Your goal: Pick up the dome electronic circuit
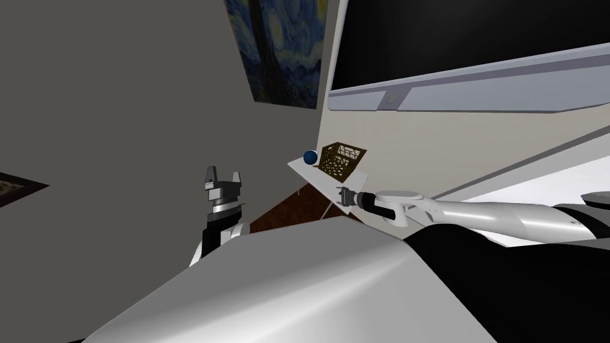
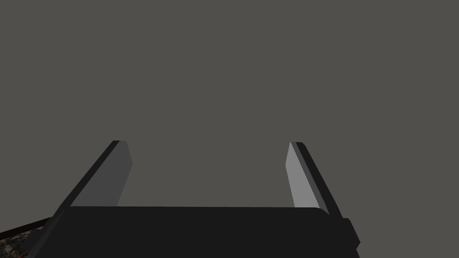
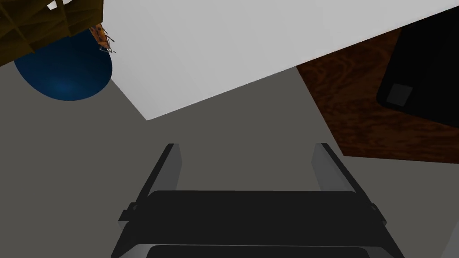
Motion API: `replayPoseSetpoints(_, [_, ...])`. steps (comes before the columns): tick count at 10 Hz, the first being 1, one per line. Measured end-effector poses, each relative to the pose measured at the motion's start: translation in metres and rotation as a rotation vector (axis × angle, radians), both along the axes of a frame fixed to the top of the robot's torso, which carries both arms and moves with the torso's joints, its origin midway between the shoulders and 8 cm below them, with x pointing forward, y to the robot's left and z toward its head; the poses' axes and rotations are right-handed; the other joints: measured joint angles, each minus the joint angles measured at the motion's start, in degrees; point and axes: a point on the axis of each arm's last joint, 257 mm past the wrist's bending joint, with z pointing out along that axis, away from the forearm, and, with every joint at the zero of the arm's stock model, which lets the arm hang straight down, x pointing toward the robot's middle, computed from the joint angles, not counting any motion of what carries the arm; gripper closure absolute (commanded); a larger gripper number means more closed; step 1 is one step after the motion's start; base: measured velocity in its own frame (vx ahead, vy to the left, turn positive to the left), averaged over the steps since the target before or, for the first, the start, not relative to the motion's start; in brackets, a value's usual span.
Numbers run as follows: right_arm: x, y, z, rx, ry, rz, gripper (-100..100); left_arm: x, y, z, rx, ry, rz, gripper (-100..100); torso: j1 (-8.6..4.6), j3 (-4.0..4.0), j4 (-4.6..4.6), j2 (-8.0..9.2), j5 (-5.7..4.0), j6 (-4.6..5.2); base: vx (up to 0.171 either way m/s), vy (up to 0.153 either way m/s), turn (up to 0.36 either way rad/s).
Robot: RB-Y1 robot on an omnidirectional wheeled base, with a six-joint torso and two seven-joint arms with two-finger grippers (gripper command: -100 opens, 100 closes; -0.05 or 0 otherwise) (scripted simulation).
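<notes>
Far left: dark picture frame (image 1: 12,187) on the grey wall.

Left gripper (image 1: 223,174) is raised in front of that wall, well apart from the table (image 1: 324,178). Jaws wide and empty, as the left wrist view (image 2: 208,148) confirms.

Starry-night painting (image 1: 280,47) above.

Blue dome (image 1: 310,156), which I take for the task's thing, sits at the table's far end, touching or just beside a brown open-lattice crate (image 1: 342,159).

Right wrist view: the dome (image 3: 62,76) is part hidden behind the crate (image 3: 40,22). A small orange piece with thin wire legs (image 3: 102,39) lies at the crate's corner. Cannot tell if it belongs to the dome.

Right gripper (image 1: 341,195) is at the table's near end, jaws wide and empty (image 3: 245,148). This arm is clearly the nearer.

Key relation: the dome lies ahead of the right jaws and off their line, toward the robot's left, with the white tabletop (image 3: 224,49) between. It is round, with no long axis to match. My judgement is that the hand must swing toward the crate side and advance.

Dark wood floor (image 1: 292,209) below. Large black screen (image 1: 476,30) in a grey frame on the cream wall, far right.
</notes>
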Motion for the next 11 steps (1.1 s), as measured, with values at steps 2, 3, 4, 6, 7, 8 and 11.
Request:
replayPoseSetpoints(2, [-0.011,-0.010,-0.009,-0.054,0.033,0.020,-100,0.000,0.000,0.000,0.000,0.000,0.000,0,0.07,0.03,0.01,0.06,0.03,-0.02,0.058,0.014,0.165])
replayPoseSetpoints(3, [-0.023,-0.024,-0.019,-0.107,0.067,0.038,-100,0.000,0.000,0.000,0.000,0.000,0.000,0,0.09,-0.05,-0.02,-0.09,0.03,-0.04,0.078,-0.007,0.078])
replayPoseSetpoints(4, [-0.029,-0.031,-0.025,-0.133,0.086,0.045,-100,0.000,0.000,0.000,0.000,0.000,0.000,0,0.02,-0.06,-0.02,-0.10,0.01,0.01,0.080,-0.022,0.078])
replayPoseSetpoints(6, [-0.045,-0.051,-0.035,-0.200,0.131,0.076,-100,0.000,0.000,0.000,0.000,0.000,0.000,0,-0.01,-0.04,-0.02,-0.06,0.00,0.00,0.060,-0.005,0.087])
replayPoseSetpoints(7, [-0.055,-0.055,-0.039,-0.226,0.158,0.085,-100,0.000,0.000,0.000,0.000,0.000,0.000,0,0.05,-0.03,-0.01,-0.05,0.01,-0.01,0.084,0.000,0.153])
replayPoseSetpoints(8, [-0.068,-0.073,-0.046,-0.273,0.191,0.101,-100,0.000,0.000,0.000,0.000,0.000,0.000,0,0.03,-0.07,-0.03,-0.11,0.01,-0.01,0.068,-0.004,0.037])
replayPoseSetpoints(11, [-0.093,-0.098,-0.057,-0.340,0.258,0.127,-100,0.000,0.000,0.000,0.000,0.000,0.000,0,0.01,-0.07,-0.03,-0.11,0.01,-0.01,0.079,-0.010,0.096])
